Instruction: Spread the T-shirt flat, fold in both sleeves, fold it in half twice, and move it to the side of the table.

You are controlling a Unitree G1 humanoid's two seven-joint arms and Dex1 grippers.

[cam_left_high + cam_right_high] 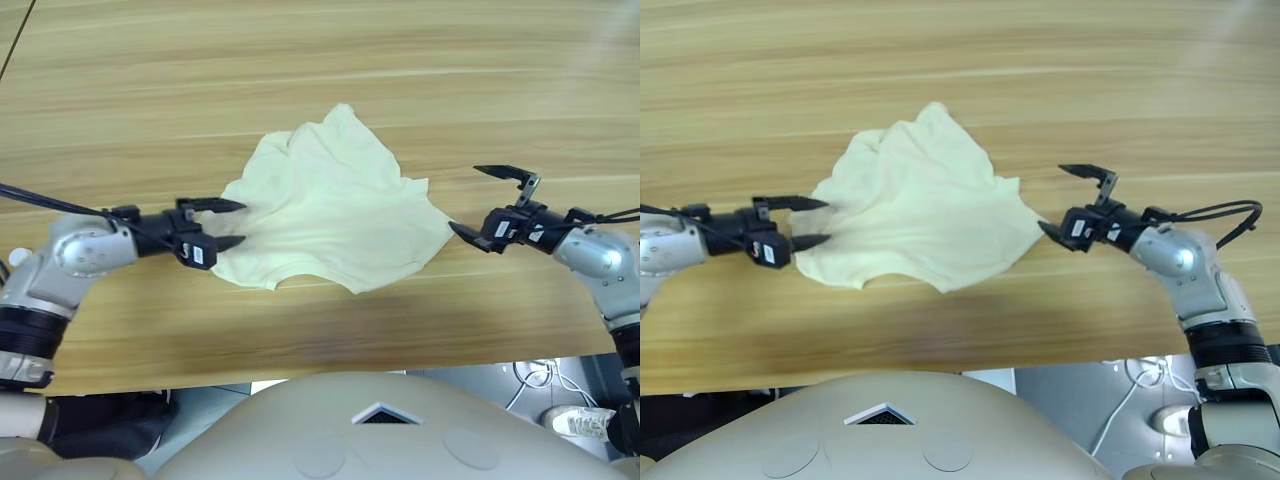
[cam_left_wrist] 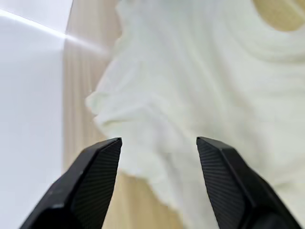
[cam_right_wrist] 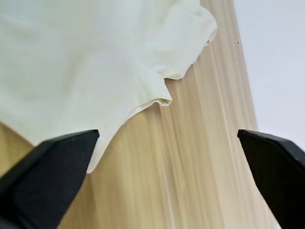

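The T-shirt (image 1: pixel 335 215) lies rumpled and pale on the wooden table (image 1: pixel 300 60), midway between your arms and towards the near edge. One peak is bunched up at the far side and there are loose folds across the middle. The shirt is only partly flat and no sleeve is folded, so I judge you're on the first step, the spreading.

On your left, the left gripper (image 1: pixel 240 222) is level with the cloth's left edge. Its fingers are parted with the tips already in over the cloth, and they hold nothing. The left wrist view shows a crumpled lip of fabric sitting right between the two fingers, ready to take.

On your right, the right gripper (image 1: pixel 465 198) gapes much wider. Its lower finger is just beside the shirt's right corner, its upper finger is lifted well off the table, and it holds nothing either. The right wrist view shows that corner nearer one finger than the other, with bare wood across most of the gap.

The next move likely calls for both grippers to ease in, pinch an edge each and draw apart. Centre the right one first, or it may close on wood and miss the cloth.
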